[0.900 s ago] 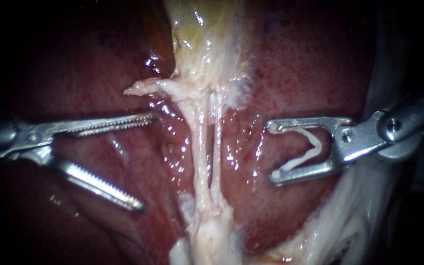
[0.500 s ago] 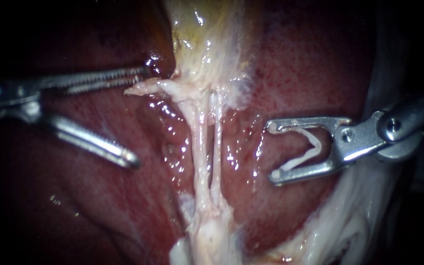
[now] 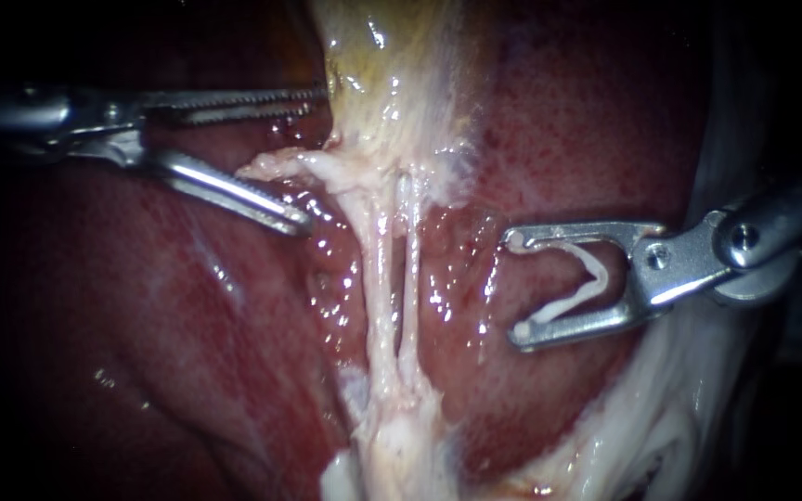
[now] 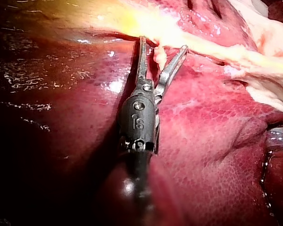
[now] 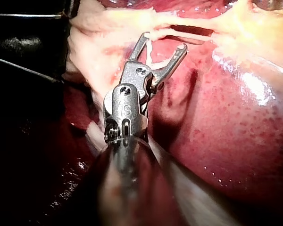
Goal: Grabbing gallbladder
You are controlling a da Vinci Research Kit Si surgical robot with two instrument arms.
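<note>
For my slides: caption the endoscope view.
Left instrument open at the gallbladder edge; right instrument holding a white clip above the liver.

The red liver bears the pale gallbladder and two tubes.

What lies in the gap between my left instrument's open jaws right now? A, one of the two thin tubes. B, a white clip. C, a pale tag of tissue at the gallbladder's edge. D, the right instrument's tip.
C: the pale tissue tag lies between the open jaws of the left instrument, beside the gallbladder; the white clip sits apart, held in the jaws of the right instrument.
</note>
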